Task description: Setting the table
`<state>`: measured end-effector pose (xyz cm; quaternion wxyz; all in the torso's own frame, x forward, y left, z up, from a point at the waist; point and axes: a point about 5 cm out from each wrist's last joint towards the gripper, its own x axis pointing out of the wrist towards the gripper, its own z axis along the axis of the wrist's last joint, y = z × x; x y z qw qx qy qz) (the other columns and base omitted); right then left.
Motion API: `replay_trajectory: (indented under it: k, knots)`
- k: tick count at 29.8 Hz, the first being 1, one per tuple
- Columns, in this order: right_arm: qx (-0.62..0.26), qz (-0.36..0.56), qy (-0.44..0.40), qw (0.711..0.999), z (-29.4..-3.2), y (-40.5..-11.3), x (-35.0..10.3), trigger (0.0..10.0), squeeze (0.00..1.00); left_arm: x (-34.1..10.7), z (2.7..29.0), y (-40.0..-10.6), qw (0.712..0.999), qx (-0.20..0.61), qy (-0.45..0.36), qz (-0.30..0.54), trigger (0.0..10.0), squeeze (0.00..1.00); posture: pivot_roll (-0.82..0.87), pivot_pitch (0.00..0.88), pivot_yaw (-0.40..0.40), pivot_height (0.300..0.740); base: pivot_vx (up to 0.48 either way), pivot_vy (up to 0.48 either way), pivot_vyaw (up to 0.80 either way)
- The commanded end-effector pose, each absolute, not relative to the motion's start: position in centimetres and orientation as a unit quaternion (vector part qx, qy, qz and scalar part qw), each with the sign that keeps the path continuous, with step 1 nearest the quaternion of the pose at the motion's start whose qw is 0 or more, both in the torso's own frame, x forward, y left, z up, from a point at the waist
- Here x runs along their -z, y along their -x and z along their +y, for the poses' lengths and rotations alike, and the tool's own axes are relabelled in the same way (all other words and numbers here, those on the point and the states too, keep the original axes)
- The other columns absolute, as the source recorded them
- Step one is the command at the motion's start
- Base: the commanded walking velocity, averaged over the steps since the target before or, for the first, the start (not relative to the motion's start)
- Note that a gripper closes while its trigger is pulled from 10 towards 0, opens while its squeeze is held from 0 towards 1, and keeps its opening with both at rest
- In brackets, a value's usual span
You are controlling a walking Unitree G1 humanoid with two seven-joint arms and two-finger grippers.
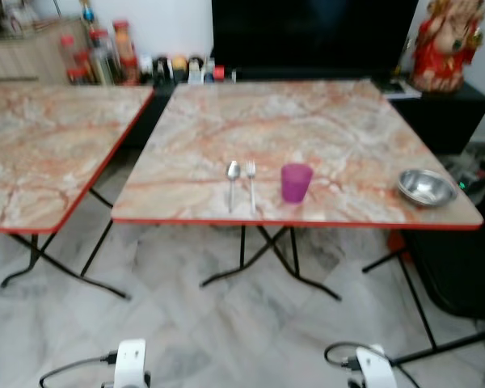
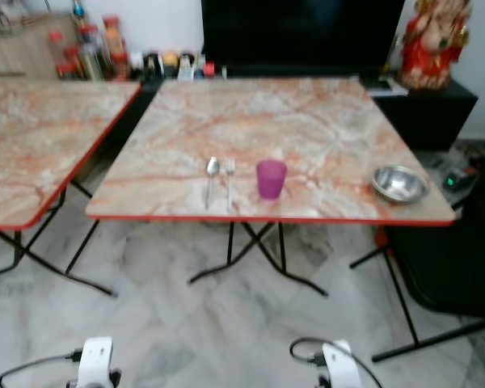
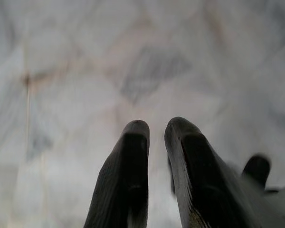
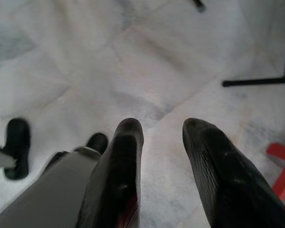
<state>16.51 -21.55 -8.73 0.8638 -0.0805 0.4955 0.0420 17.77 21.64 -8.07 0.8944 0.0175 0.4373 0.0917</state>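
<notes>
Both arms hang low, the left hand with fingers nearly together and holding nothing, the right hand parted and holding nothing, both over pale marble floor. On the marbled worktop, near its front edge, spoon and fork lie side by side, purple cup just at their 3 o'clock, steel bowl well off toward 3 o'clock. The bowl looks light, stiff, slick; pinch its rim. A second worktop stands at 9 o'clock, a dark screen at 12
</notes>
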Motion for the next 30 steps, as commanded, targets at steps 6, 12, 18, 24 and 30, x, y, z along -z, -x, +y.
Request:
replay_trajectory:
  k: [6, 12, 18, 24, 30]
  knots:
    - [-0.036, 0.492, 0.072, 0.867, -21.64, -16.69, 8.62, 10.0, 0.00, 8.19, 21.54, -17.57, 0.893, -0.095, -0.013, 0.441, 10.0, 0.00, -0.03, 0.000, -0.007, 0.740, 0.244, -0.340, 0.08]
    - [-0.046, 0.489, 0.081, 0.867, -21.62, -16.77, 8.57, 10.0, 0.00, 8.12, 21.66, -17.65, 0.893, -0.096, -0.015, 0.439, 10.0, 0.00, -0.03, 0.000, -0.009, 0.740, 0.247, -0.337, 0.14]
    - [-0.041, 0.492, 0.091, 0.865, -21.79, -16.74, 8.58, 10.0, 0.00, 8.07, 21.63, -17.76, 0.894, -0.096, -0.015, 0.437, 10.0, 0.00, -0.03, 0.000, -0.010, 0.740, 0.251, -0.337, 0.60]
    - [-0.023, 0.493, 0.077, 0.866, -21.90, -16.61, 8.63, 10.0, 0.00, 8.06, 21.54, -17.78, 0.896, -0.094, -0.012, 0.435, 10.0, 0.00, -0.03, 0.000, -0.010, 0.740, 0.251, -0.338, 0.00]
    - [0.001, 0.491, 0.064, 0.869, -21.99, -16.50, 8.68, 10.0, 0.00, 8.11, 21.37, -17.74, 0.896, -0.090, -0.008, 0.435, 10.0, 0.00, -0.03, 0.000, -0.010, 0.740, 0.252, -0.336, 0.00]
